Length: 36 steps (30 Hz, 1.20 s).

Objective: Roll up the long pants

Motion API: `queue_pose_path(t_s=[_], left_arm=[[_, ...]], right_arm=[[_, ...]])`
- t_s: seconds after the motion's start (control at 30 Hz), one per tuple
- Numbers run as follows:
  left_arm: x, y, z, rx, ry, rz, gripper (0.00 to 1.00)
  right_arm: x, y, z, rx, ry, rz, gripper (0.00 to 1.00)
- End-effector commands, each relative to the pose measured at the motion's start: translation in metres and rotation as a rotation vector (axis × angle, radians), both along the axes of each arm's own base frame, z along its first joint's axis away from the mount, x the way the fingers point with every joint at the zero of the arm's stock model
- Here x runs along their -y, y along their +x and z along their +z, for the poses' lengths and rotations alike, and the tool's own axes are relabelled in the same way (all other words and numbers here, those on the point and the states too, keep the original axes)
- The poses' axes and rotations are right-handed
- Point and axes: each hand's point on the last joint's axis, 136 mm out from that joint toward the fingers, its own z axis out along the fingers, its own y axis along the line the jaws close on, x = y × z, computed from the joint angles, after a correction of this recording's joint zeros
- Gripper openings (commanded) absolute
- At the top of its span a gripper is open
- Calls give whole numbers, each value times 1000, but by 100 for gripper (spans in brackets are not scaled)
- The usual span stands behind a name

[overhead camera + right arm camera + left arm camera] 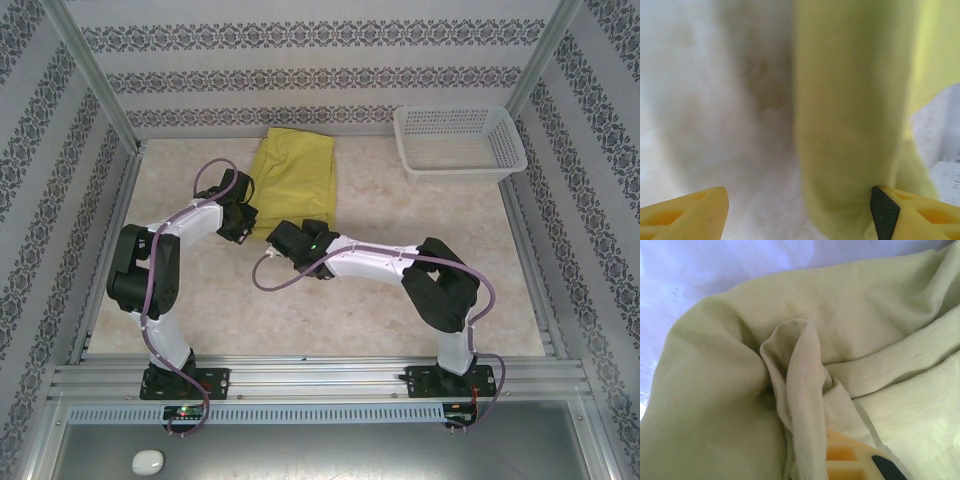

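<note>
The long pants [295,175] lie folded into a mustard yellow-green strip at the back middle of the table, running from the back wall toward me. My left gripper [241,217] sits at the strip's near left edge. In the left wrist view a bunched ridge of ribbed cloth [802,405] runs down beside one yellow finger [850,457], and the left gripper [815,462] is shut on it. My right gripper [284,240] is at the strip's near end. It stands open [800,220], with the pants' edge [850,125] against its right finger [912,215].
A white mesh basket [458,142] stands at the back right corner. Patterned walls and metal frame posts [92,75] close in the table on three sides. Bare tabletop [330,310] lies between the pants and the arm bases.
</note>
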Motion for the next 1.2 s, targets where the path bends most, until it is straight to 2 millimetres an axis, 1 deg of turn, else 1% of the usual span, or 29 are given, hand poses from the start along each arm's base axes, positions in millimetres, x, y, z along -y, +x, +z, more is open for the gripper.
queue_pose_path(t_s=[0.0,0.03,0.07,0.13,0.17,0.2,0.23,0.27,0.3,0.33,0.47,0.57,0.7,0.8,0.9,0.97,1.03,1.07,1.1,1.13,1.17], left_arm=[[2,1,15,19,-15,-30,0],[1,0,16,21,-17,-30,0],[1,-1,16,21,-16,-30,0],[-2,-3,17,22,-17,-30,0],[-3,-4,18,23,-17,-28,0],[-4,-4,19,26,-15,-28,8],[-5,-4,21,29,-15,-24,30],[-7,-5,22,30,-14,-22,58],[-7,-4,26,38,-14,-23,88],[-7,-3,29,43,-12,-22,100],[-8,0,46,77,-14,-17,100],[-10,0,61,101,-11,-12,100],[-14,-4,84,147,-8,5,100],[-21,-7,108,199,13,26,100],[-24,-11,133,252,18,24,100],[-21,-15,139,261,-3,21,100],[-15,-20,137,262,-30,13,100],[-12,-22,133,260,-42,13,98],[-8,-24,129,256,-51,15,93],[-5,-27,122,245,-57,16,83],[0,-29,115,232,-69,19,69]], right_arm=[[-7,31,5,47,2,0,67],[-5,32,0,-3,16,-7,55],[-5,32,-3,-45,39,-14,40],[-5,31,-3,-120,89,-30,5],[-4,29,-2,-154,107,-33,0],[-5,26,0,-196,133,-40,0],[-6,23,4,-237,165,-50,0],[-7,19,6,-283,190,-55,0],[-9,15,9,-338,224,-64,0],[-11,10,13,-394,256,-73,0],[-15,2,26,-575,373,-125,0],[-17,2,28,-659,412,-162,0],[-14,3,17,-791,435,-244,0],[-12,2,7,-857,439,-291,0],[-13,-2,-3,-902,437,-317,0],[-11,-2,-11,-928,431,-340,0],[-10,-1,-17,-949,432,-364,0],[-9,1,-20,-957,432,-376,0],[-8,2,-23,-964,435,-387,0],[-8,4,-26,-973,438,-399,0],[-8,7,-27,-974,442,-407,0]])
